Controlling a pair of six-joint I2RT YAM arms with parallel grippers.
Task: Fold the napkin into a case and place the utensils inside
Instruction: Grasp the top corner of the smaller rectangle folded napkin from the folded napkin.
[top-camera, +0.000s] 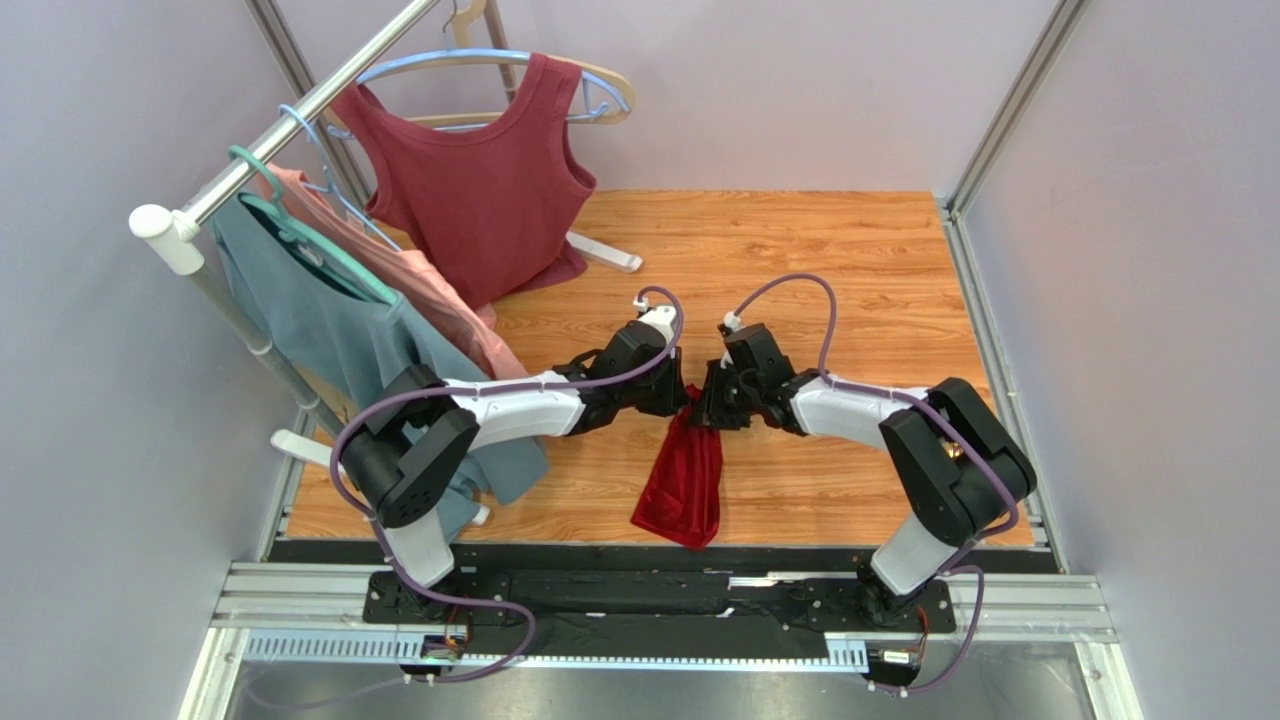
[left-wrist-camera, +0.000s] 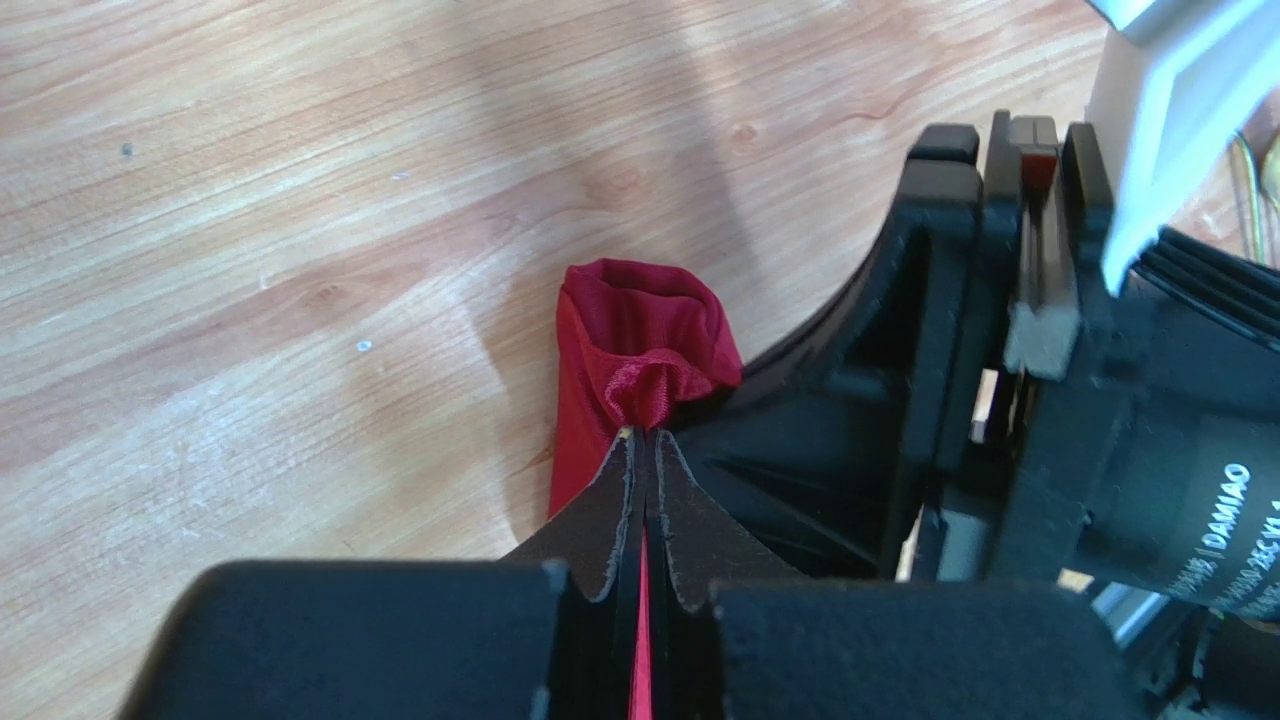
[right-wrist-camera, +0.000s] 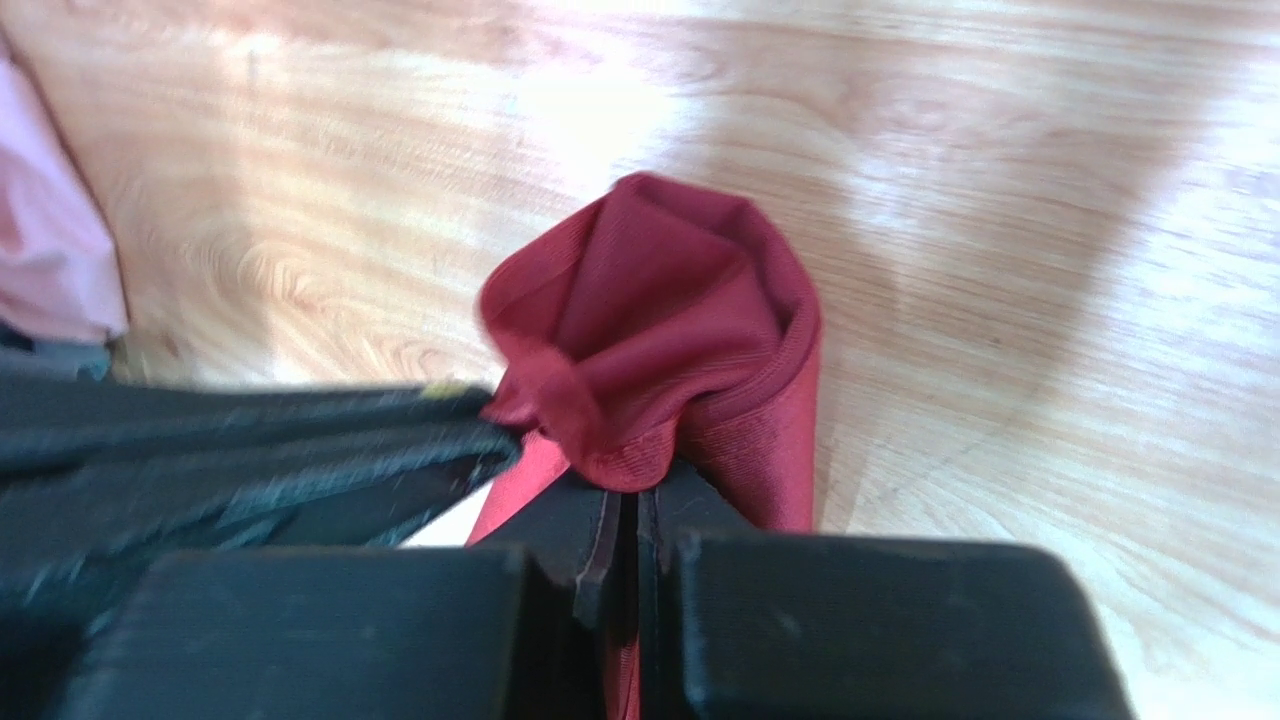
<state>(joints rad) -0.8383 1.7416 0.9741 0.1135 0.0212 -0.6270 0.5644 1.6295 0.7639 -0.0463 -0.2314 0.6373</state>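
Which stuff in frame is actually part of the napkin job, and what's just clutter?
In the job:
- napkin, hanging bunched
- left gripper, jaws shut on the napkin
- right gripper, jaws shut on the napkin
- utensils: none clearly in view

Lying about:
- maroon top
- teal shirt
- pink garment
- clothes rail

A dark red top hung on a rail beside a pink shirt and a blue shirt, over a wooden table.
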